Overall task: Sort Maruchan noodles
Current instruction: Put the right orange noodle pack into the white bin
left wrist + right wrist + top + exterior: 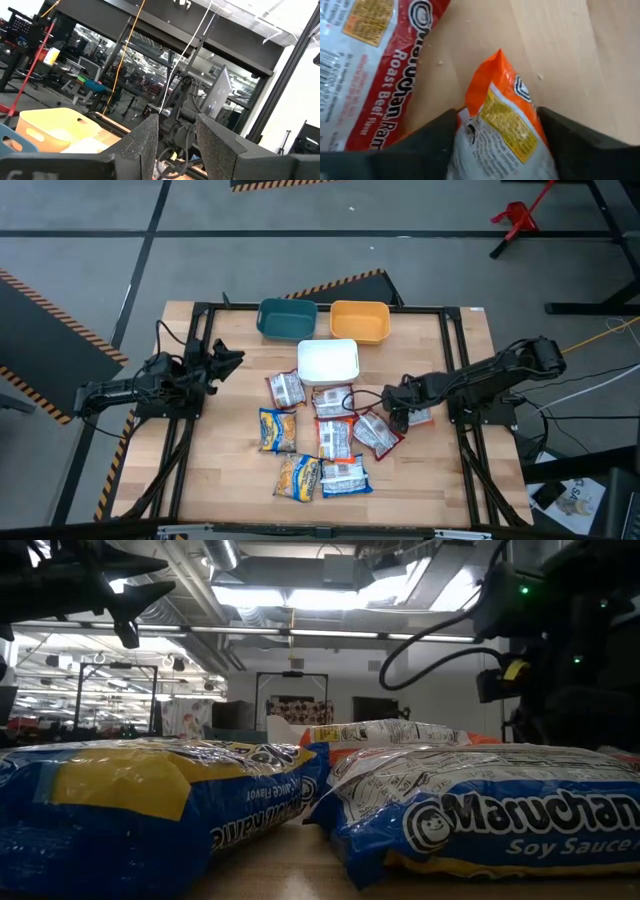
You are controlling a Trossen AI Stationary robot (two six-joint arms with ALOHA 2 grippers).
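Several Maruchan noodle packets lie flat on the wooden table (230, 480) in front of three bins. The one at work is an orange packet (418, 417) at the right of the pile. My right gripper (398, 408) points steeply down over it, and its two fingers stand at the packet's sides (497, 130). A maroon Roast Beef packet (375, 65) lies right beside it. Blue packets (150, 810) fill the low view. My left gripper (232, 360) waits at the table's left, raised, part open and touching nothing. My right gripper has the orange packet's two long side edges (470, 117) between its fingers, close to one sealed end (499, 57). The fingers come from above, pointing down, and lie across the packet. The packet lies on the table.
A teal bin (287, 318) and an orange bin (359, 320) stand at the far edge, with a white bin (328, 361) just in front of them. Blue packets (298, 477) lie toward the near edge. Bare wood shows at the table's right (440, 470).
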